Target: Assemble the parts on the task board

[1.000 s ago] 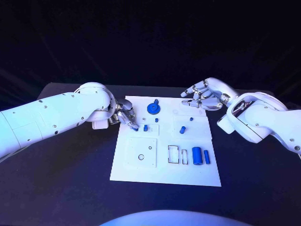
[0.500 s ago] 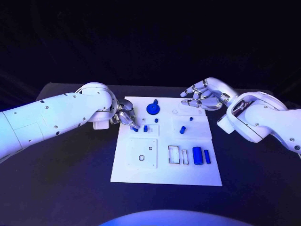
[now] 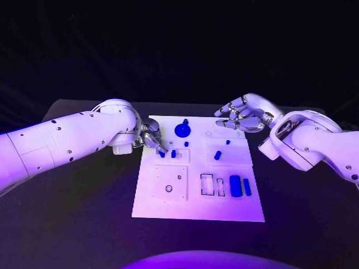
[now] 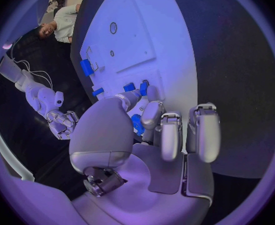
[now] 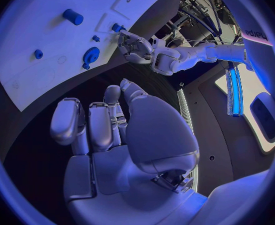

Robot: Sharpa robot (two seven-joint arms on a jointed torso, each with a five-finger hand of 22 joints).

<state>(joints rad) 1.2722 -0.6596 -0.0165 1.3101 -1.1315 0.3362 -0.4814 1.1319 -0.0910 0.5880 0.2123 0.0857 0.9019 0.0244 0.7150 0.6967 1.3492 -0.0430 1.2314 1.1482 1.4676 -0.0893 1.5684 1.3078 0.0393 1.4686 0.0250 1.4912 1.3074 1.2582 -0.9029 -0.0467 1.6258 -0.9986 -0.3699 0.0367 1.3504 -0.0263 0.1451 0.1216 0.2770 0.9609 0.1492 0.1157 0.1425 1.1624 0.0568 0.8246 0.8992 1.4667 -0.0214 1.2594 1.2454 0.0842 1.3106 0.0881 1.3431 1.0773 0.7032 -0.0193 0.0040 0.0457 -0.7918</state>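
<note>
The left hand [image 3: 150,140] sits at the task board [image 3: 198,208]'s 10 o'clock edge, fingers [image 4: 151,116] clamped on a small blue part [image 3: 161,152]. It looks light, rigid and slippery; pinch its sides. The right hand [image 3: 241,116] hovers at 1 o'clock, fingers curled, empty.

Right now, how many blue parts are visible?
9: round disc, two small pegs beside it, peg and piece by left hand, slanted peg and small peg mid-board, cylinder and bar nearest; others may hide.

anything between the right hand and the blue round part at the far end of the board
Nothing visible does. The right hand hovers curled over the task board's far right corner, holding nothing; bare white board separates it from the blue round part.
</note>
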